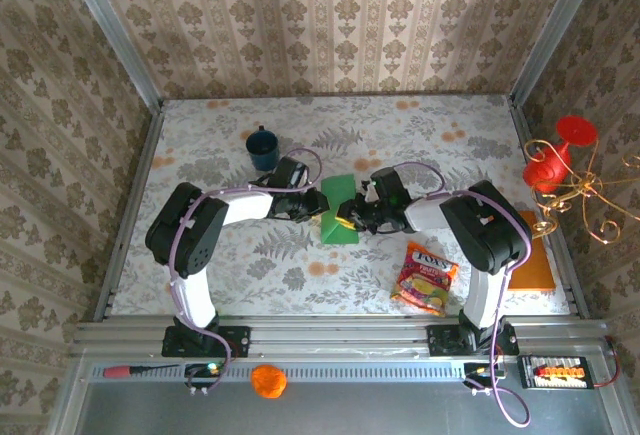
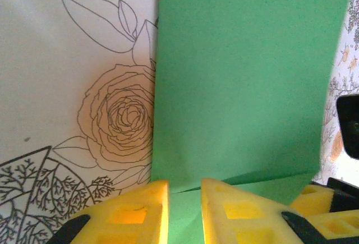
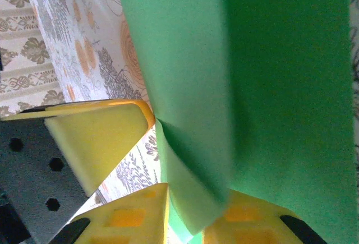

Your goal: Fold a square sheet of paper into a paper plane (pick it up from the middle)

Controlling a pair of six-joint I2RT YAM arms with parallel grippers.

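Patterned beige wallpaper [image 1: 330, 25] closes in three sides of a worktop [image 1: 430, 145] spread with a pale cloth of ferns and orange flowers. A grey metal rail [image 1: 340, 340] runs along its 6 o'clock edge. From that rail the white-and-black left arm [image 1: 190, 235] reaches in from 8 o'clock and the matching right arm [image 1: 490, 225] from 4 o'clock, and their wrists meet at the middle of the cloth. A flat orange-brown board [image 1: 535, 265] lies at 3 o'clock, partly behind the right arm's elbow.

At the centre is the bright-green sheet of paper [image 1: 338, 205], doubled over into a narrow oblong (one flap lies over the other, its edge plain in the left wrist view). The left wrist is at its 9 o'clock side and the right wrist at its 3 o'clock side. The left arm's yellow fingers [image 2: 132, 213] stand a narrow slit apart at the sheet's edge, with green showing in the slit; whether those jaws nip the paper or merely rest on it I cannot tell. The right arm's yellow fingers [image 3: 129, 219] have a curled fold of the sheet between them, and its jaws are still part open, closing on the paper.

A colourful snack packet [image 1: 426, 278] lies at 5 o'clock from the sheet, near the right arm's base. A dark-blue mug [image 1: 263, 148] stands at 11 o'clock, just beyond the left wrist. A red ornament [image 1: 550, 160] on curly gold wire sits at the worktop's 3 o'clock edge. Below the rail, a small orange lump [image 1: 268, 381] lies at 6 o'clock, with a red-handled screwdriver [image 1: 135, 370] at its 9 o'clock.
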